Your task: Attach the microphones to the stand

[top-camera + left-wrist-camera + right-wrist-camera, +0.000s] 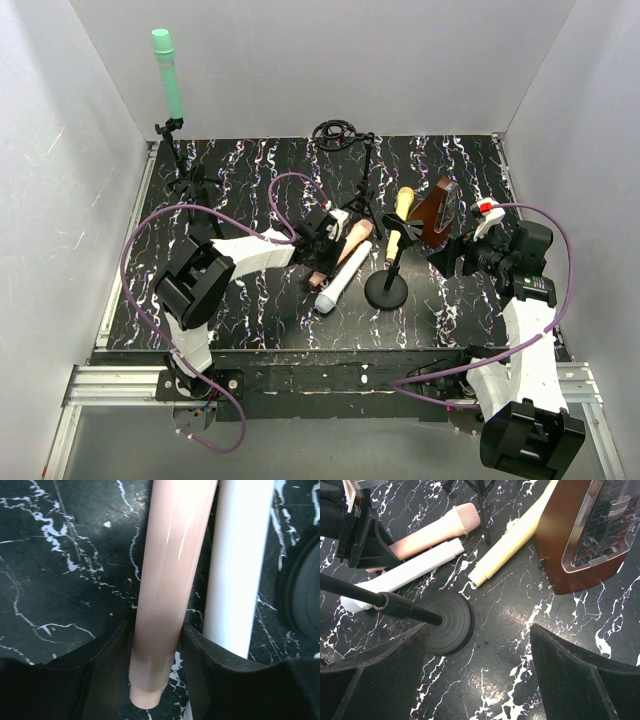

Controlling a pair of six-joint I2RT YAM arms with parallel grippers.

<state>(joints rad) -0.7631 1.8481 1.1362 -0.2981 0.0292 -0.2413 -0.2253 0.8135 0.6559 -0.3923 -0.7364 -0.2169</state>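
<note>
Your left hand is closing on the thin end of the peach-pink microphone — a finger sits on each side. That microphone lies on the counter near the middle. The white microphone lies just beside it, on its right. Your right hand is wide open and holds nothing — it hangs over the counter by the round-foot stand. The yellow microphone lies next to the brown wedge. The mint green microphone stands straight up on the tripod stand at the far left.
</note>
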